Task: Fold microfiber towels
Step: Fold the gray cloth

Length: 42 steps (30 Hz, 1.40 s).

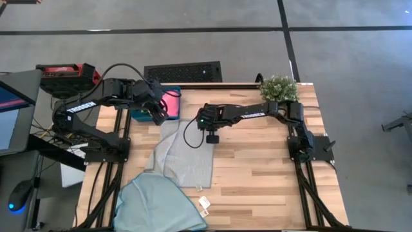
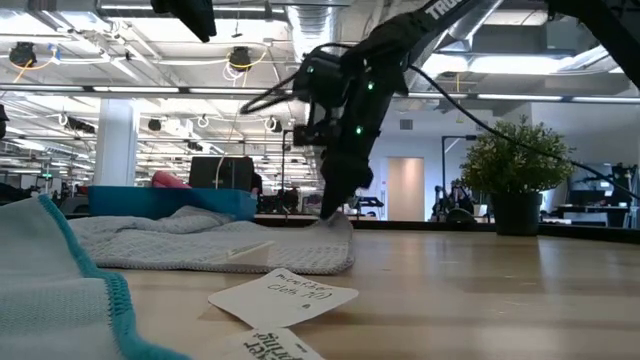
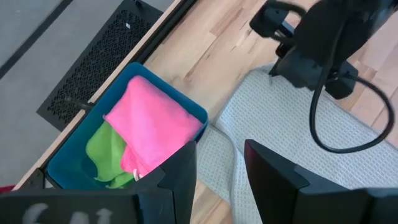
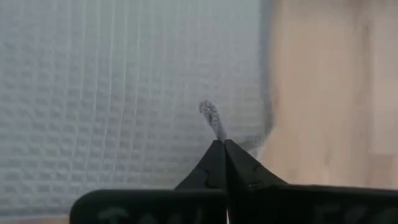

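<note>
The right gripper point(image 4: 219, 144) is clenched on the far corner of the pale grey towel point(image 1: 187, 158), which lies flat beneath it — pinched at the edge, likely to lift and fold it over; the left gripper point(image 3: 217, 163) hovers apart, fingers spread, above the tray point(image 3: 193, 109)

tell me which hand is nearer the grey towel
Right. The right hand is shut on the grey towel at its far right edge; the left hand hangs open above the tray.
</note>
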Motion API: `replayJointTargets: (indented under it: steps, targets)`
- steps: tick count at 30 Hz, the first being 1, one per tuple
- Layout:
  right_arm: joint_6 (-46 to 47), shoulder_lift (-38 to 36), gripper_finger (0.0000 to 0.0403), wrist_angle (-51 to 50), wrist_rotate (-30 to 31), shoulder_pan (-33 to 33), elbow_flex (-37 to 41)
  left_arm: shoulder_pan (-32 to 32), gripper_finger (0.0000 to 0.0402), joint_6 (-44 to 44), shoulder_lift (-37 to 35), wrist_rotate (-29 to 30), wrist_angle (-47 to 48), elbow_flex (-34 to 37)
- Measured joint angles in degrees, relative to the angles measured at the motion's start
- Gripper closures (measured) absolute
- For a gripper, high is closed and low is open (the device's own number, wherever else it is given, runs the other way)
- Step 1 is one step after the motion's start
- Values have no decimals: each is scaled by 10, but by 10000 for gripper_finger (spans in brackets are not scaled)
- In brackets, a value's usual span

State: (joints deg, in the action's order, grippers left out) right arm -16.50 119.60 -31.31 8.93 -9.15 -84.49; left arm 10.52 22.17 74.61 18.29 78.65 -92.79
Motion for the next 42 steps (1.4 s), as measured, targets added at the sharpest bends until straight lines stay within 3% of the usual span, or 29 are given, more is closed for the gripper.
replayJointTargets:
  steps: [10, 18, 24, 33, 37, 42]
  targets:
    - [24, -82, 401, -83, 0, -24, 0, 0, 273, 14, 22, -16, -23, 49]
    - [13, -122, 401, -155, 0, -48, 15, -1, 273, 9, 60, -72, -113, 125]
    - [11, -138, 401, -210, 0, -49, 25, 0, 273, -23, 128, -90, -218, 163]
    - [10, -170, 401, -227, -1, -41, 24, 29, 273, -253, 247, -123, -305, 163]
    - [10, -189, 401, -238, 0, -41, 24, 61, 273, -315, 269, -172, -324, 163]
    - [10, -207, 401, -235, 0, -41, 24, 97, 273, -383, 268, -183, -380, 163]
